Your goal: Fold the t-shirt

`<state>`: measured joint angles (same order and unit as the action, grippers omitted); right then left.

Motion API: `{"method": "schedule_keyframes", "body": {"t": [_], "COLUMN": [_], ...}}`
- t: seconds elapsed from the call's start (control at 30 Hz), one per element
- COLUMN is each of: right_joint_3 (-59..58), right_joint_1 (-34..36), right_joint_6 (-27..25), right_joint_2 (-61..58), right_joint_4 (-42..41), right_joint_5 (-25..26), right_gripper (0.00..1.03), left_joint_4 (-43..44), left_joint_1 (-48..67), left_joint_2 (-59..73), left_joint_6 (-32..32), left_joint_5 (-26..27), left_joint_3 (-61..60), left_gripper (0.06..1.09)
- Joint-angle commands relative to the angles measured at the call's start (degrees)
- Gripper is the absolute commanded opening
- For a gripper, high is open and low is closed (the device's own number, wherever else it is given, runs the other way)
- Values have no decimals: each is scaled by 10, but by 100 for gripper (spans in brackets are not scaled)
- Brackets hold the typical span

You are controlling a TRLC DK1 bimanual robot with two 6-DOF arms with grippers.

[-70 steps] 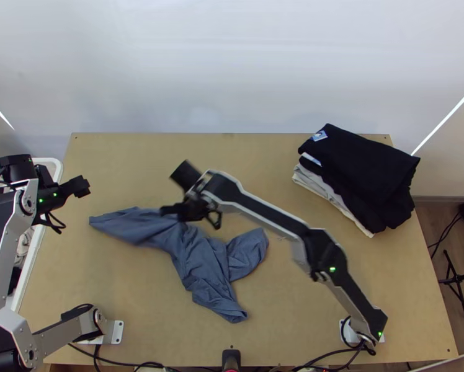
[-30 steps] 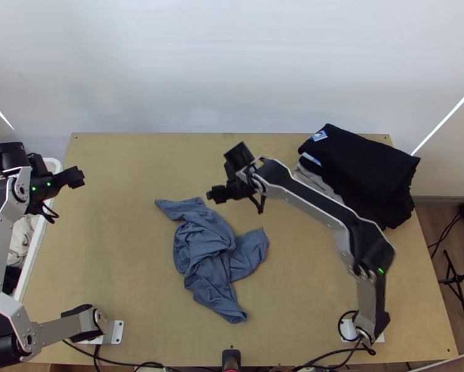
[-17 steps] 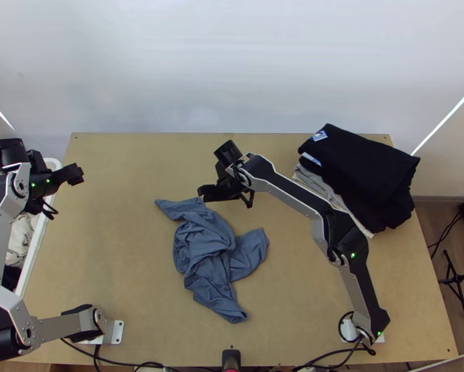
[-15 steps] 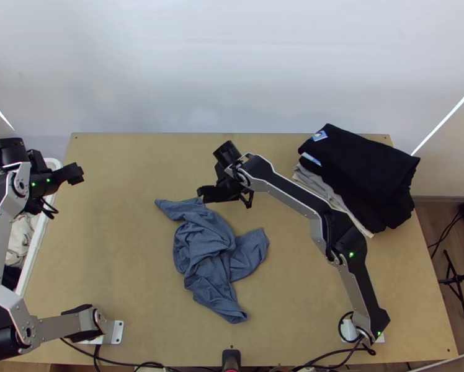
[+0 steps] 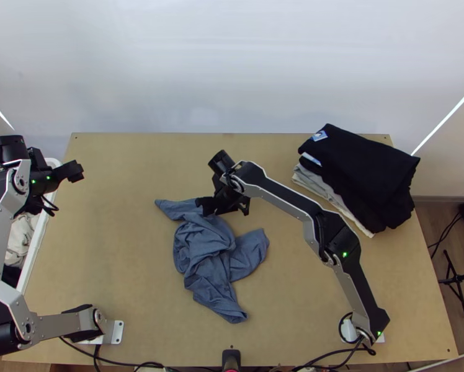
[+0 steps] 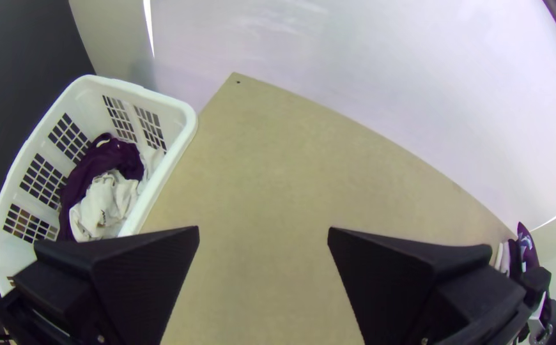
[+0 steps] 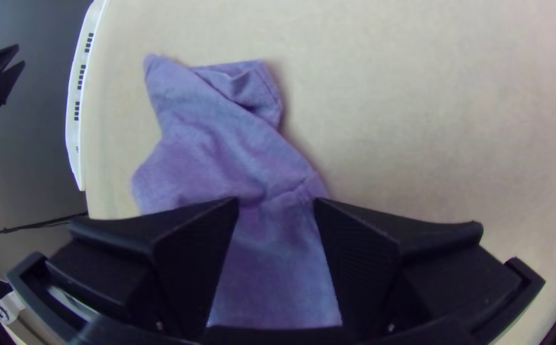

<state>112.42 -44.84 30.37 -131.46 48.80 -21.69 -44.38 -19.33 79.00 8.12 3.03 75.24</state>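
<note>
Drifted toward twelve o'clock since a second ago, my left gripper [image 5: 75, 172] hangs, jaws apart, at ten on the counter [image 5: 120, 266], while the bunched blue t-shirt [image 5: 207, 248] lies centrally and my right gripper [image 5: 202, 206], shifted toward three, spreads its jaws over the t-shirt's twelve o'clock edge.

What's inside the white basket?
Inside the white basket there's a dark purple cloth and a whitish one, both bunched up. They cover part of the bottom, so I can't tell if anything is hiding underneath them.
</note>
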Motion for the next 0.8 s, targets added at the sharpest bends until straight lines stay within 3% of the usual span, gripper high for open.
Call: {"method": "schedule_keyframes", "body": {"t": [0.0, 0.03, 0.17, 0.63, 0.77], "right_joint_3": [-17, -18, -25, 37, 99], "right_joint_1": [-8, -9, -11, -7, 4], "right_joint_6": [-1, -1, -2, 14, 10], "right_joint_2": [1, 1, 16, 115, 113], "right_joint_4": [3, 3, -14, -60, -83], "right_joint_5": [-1, -1, 0, 3, 58], "right_gripper": [55, 48, 4, 3, 3], "left_joint_4": [0, 0, 0, -3, -4], "left_joint_1": [-4, -4, -4, -4, -4], "left_joint_2": [1, 1, 2, 3, 2], "left_joint_6": [1, 1, 1, -1, 1], "left_joint_5": [0, 0, 0, 0, 1], "left_joint_3": [2, 1, 2, 20, 23], "left_gripper": [104, 104, 104, 104, 104]}}
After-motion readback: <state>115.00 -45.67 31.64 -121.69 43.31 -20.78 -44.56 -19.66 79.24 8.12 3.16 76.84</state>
